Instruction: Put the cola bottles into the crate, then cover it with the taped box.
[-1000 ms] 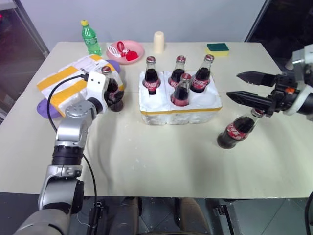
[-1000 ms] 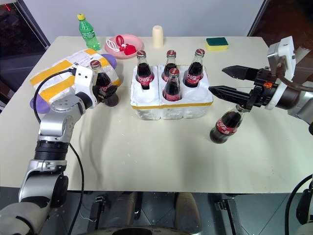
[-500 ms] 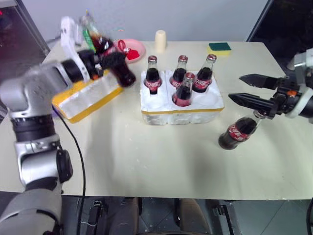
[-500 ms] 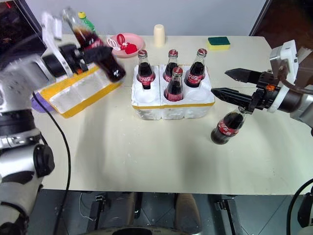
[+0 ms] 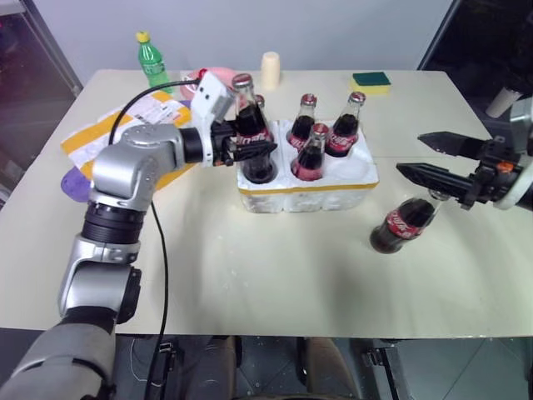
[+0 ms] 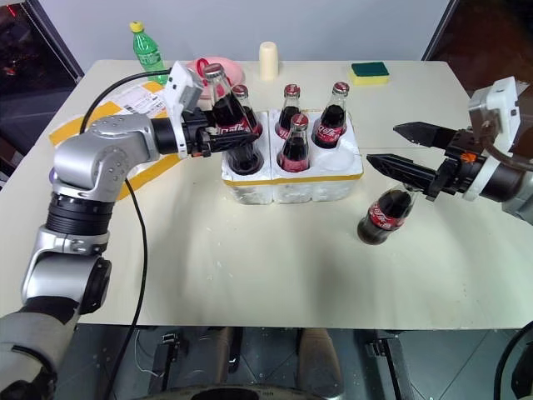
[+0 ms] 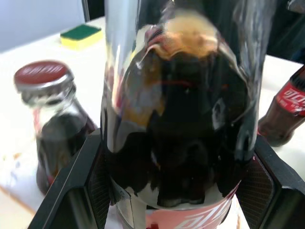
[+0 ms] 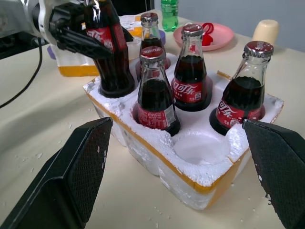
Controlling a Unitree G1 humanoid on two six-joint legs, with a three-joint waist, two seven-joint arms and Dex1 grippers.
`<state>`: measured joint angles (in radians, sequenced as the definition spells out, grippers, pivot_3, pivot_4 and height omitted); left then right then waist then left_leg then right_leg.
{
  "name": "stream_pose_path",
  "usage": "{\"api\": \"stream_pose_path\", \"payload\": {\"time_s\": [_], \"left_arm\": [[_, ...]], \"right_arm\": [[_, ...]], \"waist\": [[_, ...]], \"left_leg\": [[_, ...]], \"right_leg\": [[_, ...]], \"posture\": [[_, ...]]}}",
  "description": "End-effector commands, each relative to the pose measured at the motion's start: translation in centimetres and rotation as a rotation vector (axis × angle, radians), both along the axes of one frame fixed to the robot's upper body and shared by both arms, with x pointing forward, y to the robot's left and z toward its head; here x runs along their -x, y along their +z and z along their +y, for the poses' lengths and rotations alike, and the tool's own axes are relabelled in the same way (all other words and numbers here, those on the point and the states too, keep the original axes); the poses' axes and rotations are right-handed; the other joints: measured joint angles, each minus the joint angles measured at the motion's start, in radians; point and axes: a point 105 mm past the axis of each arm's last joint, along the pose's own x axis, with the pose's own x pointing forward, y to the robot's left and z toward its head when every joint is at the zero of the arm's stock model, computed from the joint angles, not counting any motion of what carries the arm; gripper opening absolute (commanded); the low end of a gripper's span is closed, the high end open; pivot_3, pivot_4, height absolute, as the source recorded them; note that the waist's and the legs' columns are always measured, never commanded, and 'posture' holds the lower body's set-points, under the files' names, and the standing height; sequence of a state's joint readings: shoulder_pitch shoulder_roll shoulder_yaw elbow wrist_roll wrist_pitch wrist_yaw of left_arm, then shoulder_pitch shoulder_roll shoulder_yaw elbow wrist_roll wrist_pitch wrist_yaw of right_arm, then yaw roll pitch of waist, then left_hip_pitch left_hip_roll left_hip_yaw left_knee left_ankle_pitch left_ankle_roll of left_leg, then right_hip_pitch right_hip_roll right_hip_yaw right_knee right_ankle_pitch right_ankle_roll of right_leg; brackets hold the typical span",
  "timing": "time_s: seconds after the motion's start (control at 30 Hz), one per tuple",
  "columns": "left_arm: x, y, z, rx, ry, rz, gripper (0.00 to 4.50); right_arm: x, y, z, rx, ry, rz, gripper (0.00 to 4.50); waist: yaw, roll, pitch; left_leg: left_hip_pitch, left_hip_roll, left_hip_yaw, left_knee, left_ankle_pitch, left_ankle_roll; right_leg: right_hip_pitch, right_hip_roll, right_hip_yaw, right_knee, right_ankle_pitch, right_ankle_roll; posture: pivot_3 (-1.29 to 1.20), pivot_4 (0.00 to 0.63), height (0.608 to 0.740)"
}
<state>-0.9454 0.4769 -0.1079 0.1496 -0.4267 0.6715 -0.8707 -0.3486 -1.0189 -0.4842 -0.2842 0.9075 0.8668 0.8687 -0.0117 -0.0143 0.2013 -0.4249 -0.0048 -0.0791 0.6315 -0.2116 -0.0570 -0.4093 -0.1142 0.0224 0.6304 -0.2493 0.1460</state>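
Left gripper [image 5: 250, 143] clamps a cola bottle [image 5: 248, 125] over the crate [image 5: 306, 187]; right gripper [image 5: 426, 158] spread wide

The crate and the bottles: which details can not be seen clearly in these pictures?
- Held cola bottle: whether its base sits fully in the crate well; the well rim hides it.
- Taped box: mostly hidden behind the left arm, head views.
- Bottle on the table: neck covered by the right end effector.
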Motion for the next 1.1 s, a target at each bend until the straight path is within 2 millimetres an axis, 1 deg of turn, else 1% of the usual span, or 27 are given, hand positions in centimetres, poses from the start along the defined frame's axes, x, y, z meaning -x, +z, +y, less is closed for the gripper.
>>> {"api": "stream_pose_path", "payload": {"time_s": [0.03, 0.1, 0.23, 0.3, 0.33, 0.37, 0.43, 0.53, 0.6, 0.63, 0.67, 0.73, 0.8, 0.87, 0.93, 0.97, 1.03, 1.1], "left_arm": [[0.4, 0.8, -0.8, -0.030, -0.025, -0.129, 2.78], [0.4, -0.1, -1.0, -0.053, -0.027, -0.138, 2.78], [-0.2, -2.8, -1.2, -0.098, 0.011, -0.118, 2.78], [-0.5, -3.3, -1.1, -0.094, 0.033, -0.103, 3.82], [-0.6, -3.5, -1.0, -0.093, 0.040, -0.099, 4.10], [-0.7, -3.6, -1.0, -0.092, 0.042, -0.098, 4.48], [-0.6, -3.4, -0.8, -0.075, 0.042, -0.094, 4.48], [-0.4, -2.0, -0.1, -0.016, 0.042, -0.089, 4.48], [0.8, 0.4, 1.0, 0.060, -0.011, -0.082, 4.48], [2.2, 2.0, 1.8, 0.104, -0.074, -0.067, 4.48], [3.5, 3.2, 2.5, 0.129, -0.139, -0.047, 4.48], [6.6, 4.8, 3.6, 0.142, -0.282, -0.017, 4.48], [9.3, 5.8, 4.4, 0.133, -0.405, 0.025, 4.48], [11.5, 6.1, 4.8, 0.098, -0.507, 0.056, 4.48], [12.6, 5.9, 4.6, 0.065, -0.561, 0.092, 4.48], [12.8, 5.4, 4.3, 0.044, -0.572, 0.100, 4.48], [12.8, 3.6, 3.8, -0.024, -0.578, 0.115, 4.48], [12.2, 1.9, 3.1, -0.067, -0.559, 0.125, 4.48]], "right_arm": [[0.6, 1.1, 0.3, -0.006, 0.006, -0.056, 4.50], [0.6, 1.0, 0.3, -0.005, 0.005, -0.056, 4.50], [0.4, 0.9, 0.3, -0.001, 0.000, -0.060, 4.50], [0.4, 1.0, 0.3, 0.001, -0.001, -0.065, 4.50], [0.4, 1.1, 0.3, 0.004, -0.001, -0.068, 4.50], [0.3, 1.2, 0.3, 0.007, -0.001, -0.071, 4.50], [0.3, 1.4, 0.2, 0.018, -0.008, -0.078, 4.50], [0.6, 1.8, -0.2, 0.045, -0.026, -0.088, 4.50], [1.7, 2.2, -0.3, 0.078, -0.028, -0.102, 4.50], [2.9, 2.5, -0.4, 0.090, -0.019, -0.107, 4.50], [4.0, 2.7, -0.5, 0.097, -0.014, -0.110, 4.50], [5.8, 2.5, -0.9, 0.109, -0.034, -0.100, 4.50], [7.2, 1.9, -1.2, 0.113, -0.072, -0.083, 4.50], [8.6, 0.9, -1.5, 0.109, -0.121, -0.057, 4.50], [9.8, -0.4, -1.7, 0.105, -0.174, -0.018, 4.50], [10.2, -1.2, -1.8, 0.097, -0.205, 0.005, 4.50], [10.8, -3.1, -2.2, 0.081, -0.278, 0.056, 4.50], [10.9, -4.8, -2.6, 0.053, -0.366, 0.080, 4.50]], "waist": [[0.000, 0.000, 0.000], [0.000, 0.000, 0.000], [0.000, 0.000, 0.000], [0.000, 0.000, 0.000], [0.000, 0.000, 0.000], [0.000, 0.000, 0.000], [0.000, 0.000, 0.000], [0.000, 0.000, 0.000], [0.000, 0.000, 0.000], [0.000, 0.000, 0.000], [0.000, 0.000, 0.000], [-0.002, 0.000, 0.000], [-0.004, 0.001, 0.000], [0.000, 0.000, -0.001], [0.010, 0.000, -0.001], [0.013, 0.000, -0.001], [0.015, -0.001, -0.002], [0.016, -0.001, -0.004]], "left_leg": [[0.000, 0.000, 0.000, 0.000, 0.000, 0.000], [0.000, 0.000, 0.000, 0.000, 0.000, 0.000], [0.000, 0.000, 0.000, 0.000, 0.000, 0.000], [0.000, 0.000, 0.000, 0.000, 0.000, 0.000], [0.000, 0.000, 0.000, 0.000, 0.000, 0.000], [0.000, 0.000, 0.000, 0.000, 0.000, 0.000], [0.000, 0.000, 0.000, 0.000, 0.000, 0.000], [0.000, 0.000, 0.000, 0.000, 0.000, 0.000], [0.000, 0.000, 0.000, 0.000, 0.000, 0.000], [0.000, 0.000, 0.000, 0.000, 0.000, 0.000], [0.000, 0.000, 0.000, -0.001, 0.000, 0.000], [-0.001, 0.000, -0.001, -0.001, 0.000, 0.001], [0.000, 0.000, -0.001, -0.001, -0.001, 0.002], [0.002, 0.000, -0.001, 0.000, -0.001, 0.002], [0.007, 0.000, -0.001, 0.000, -0.001, 0.002], [0.009, 0.000, -0.001, 0.001, -0.001, 0.001], [0.014, 0.000, 0.000, 0.001, -0.001, 0.001], [0.017, 0.001, 0.000, -0.001, -0.001, 0.001]], "right_leg": [[0.000, 0.000, 0.000, 0.000, 0.000, 0.000], [0.000, 0.000, 0.000, 0.000, 0.000, 0.000], [0.000, 0.000, 0.000, 0.000, 0.000, 0.000], [0.000, 0.000, 0.000, 0.000, 0.000, 0.000], [0.000, 0.000, 0.000, 0.000, 0.000, 0.000], [0.000, 0.000, 0.000, 0.000, 0.000, 0.000], [0.001, 0.000, 0.000, 0.000, 0.000, 0.000], [0.001, 0.000, 0.000, 0.000, 0.000, 0.000], [0.000, 0.000, 0.000, 0.000, 0.000, 0.000], [0.000, 0.000, 0.000, 0.000, 0.000, 0.000], [-0.001, 0.000, 0.000, 0.001, 0.000, 0.000], [-0.001, 0.000, -0.001, 0.001, 0.000, 0.000], [0.000, 0.000, 0.000, 0.001, -0.001, 0.001], [0.003, 0.000, -0.001, 0.000, -0.001, 0.001], [0.008, 0.000, -0.001, -0.001, -0.002, -0.001], [0.011, 0.000, -0.001, -0.002, -0.004, -0.003], [0.016, 0.000, -0.001, -0.005, -0.005, -0.005], [0.021, -0.001, -0.001, -0.010, -0.004, -0.006]], "posture": [[0.00, 0.150, 0.739], [0.00, 0.150, 0.739], [0.00, 0.150, 0.739], [0.00, 0.150, 0.739], [0.00, 0.150, 0.739], [0.00, 0.150, 0.739], [0.00, 0.150, 0.739], [0.00, 0.150, 0.739], [0.00, 0.150, 0.739], [0.00, 0.150, 0.739], [0.00, 0.150, 0.739], [0.00, 0.150, 0.739], [0.00, 0.150, 0.739], [0.00, 0.150, 0.739], [0.00, 0.150, 0.739], [0.00, 0.150, 0.739], [0.00, 0.150, 0.739], [0.00, 0.150, 0.739]]}}
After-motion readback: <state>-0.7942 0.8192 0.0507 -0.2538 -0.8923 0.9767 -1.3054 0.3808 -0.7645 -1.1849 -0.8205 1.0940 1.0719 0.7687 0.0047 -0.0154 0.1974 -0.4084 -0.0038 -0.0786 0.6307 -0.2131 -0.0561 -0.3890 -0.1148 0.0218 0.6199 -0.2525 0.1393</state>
